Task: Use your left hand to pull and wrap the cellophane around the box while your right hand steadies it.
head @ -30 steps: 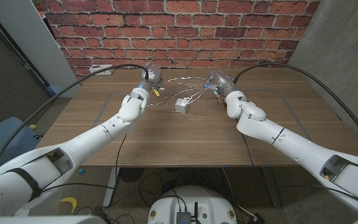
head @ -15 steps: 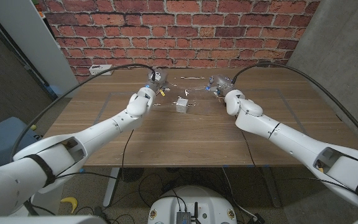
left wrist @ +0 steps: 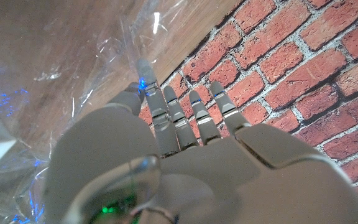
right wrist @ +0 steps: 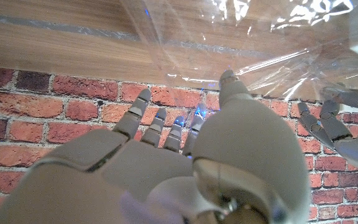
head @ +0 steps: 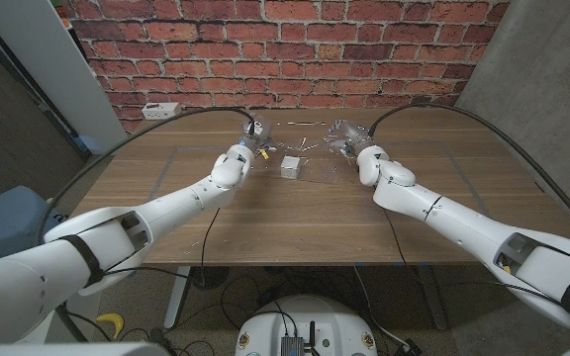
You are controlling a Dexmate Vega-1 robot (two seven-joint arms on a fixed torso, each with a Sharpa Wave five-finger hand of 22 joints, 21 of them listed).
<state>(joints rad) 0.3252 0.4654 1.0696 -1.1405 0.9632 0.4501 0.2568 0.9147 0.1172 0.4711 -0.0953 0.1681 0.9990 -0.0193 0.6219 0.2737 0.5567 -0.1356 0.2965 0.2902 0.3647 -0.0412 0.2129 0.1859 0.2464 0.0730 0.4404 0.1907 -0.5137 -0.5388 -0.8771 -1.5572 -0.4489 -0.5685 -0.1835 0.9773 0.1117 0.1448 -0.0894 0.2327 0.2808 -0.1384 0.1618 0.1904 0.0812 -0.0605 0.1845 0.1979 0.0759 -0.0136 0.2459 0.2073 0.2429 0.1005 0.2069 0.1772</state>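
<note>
Brick wall behind, wooden table (head: 295, 213) up front; box (head: 291, 166) sits between both hands on the cellophane (head: 317, 170), slightly nearer the left hand (head: 251, 136). Left hand's fingers look extended, right hand (head: 344, 134) spread too; can't tell whether either pinches film.

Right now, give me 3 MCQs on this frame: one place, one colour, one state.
1. Where is the box?
A. between the two hands
B. at the table's near edge
C. on the floor

2. What colour is the wall behind the table?
A. white
B. red brick
C. green

3. What state is the cellophane in?
A. rolled on a tube
B. folded in a stack
C. loose and crinkled on the table

Key: 1 A, it sits between the left hand and right hand; 2 B, bricks with pale mortar; 3 C, glints and creases spread around the box.
</note>
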